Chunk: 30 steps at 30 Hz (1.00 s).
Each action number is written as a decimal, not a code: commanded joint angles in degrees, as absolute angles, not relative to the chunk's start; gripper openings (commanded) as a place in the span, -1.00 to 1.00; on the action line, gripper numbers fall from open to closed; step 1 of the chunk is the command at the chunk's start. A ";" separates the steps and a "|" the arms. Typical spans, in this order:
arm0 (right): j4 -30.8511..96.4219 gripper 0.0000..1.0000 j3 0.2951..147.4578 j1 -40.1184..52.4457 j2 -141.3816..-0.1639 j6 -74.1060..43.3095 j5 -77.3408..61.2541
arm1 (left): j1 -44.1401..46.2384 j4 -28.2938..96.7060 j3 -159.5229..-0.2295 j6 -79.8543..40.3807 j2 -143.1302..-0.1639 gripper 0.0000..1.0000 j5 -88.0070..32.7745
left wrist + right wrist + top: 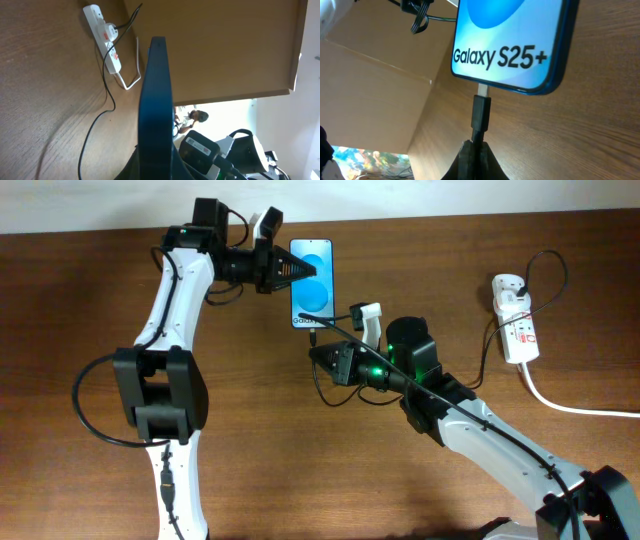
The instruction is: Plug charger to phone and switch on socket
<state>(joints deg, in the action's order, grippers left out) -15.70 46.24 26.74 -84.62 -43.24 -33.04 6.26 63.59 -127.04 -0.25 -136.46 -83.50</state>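
Left gripper [298, 270] is clamped on the left edge of the phone [318, 295], which is held up above the far-middle of the table [80, 280]. Right gripper [472, 157] is closed on the charger [481, 111] at its plug, just near of the phone. The plug's metal tip meets the phone's bottom port, with some metal still showing. Socket [515, 320] lies well apart at the right.
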 commanded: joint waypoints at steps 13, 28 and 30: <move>-20.40 -0.92 47.09 26.13 -84.71 -44.01 -24.34 | 7.44 65.34 -127.57 -0.67 -135.96 -1.00 -86.30; -20.45 -0.92 47.09 26.13 -84.71 -44.05 -22.20 | 9.47 65.28 -127.57 -0.64 -135.96 -1.00 -87.99; -20.43 -0.92 47.09 26.13 -84.71 -44.03 -22.20 | 9.37 65.14 -127.57 -0.64 -135.96 -1.00 -87.00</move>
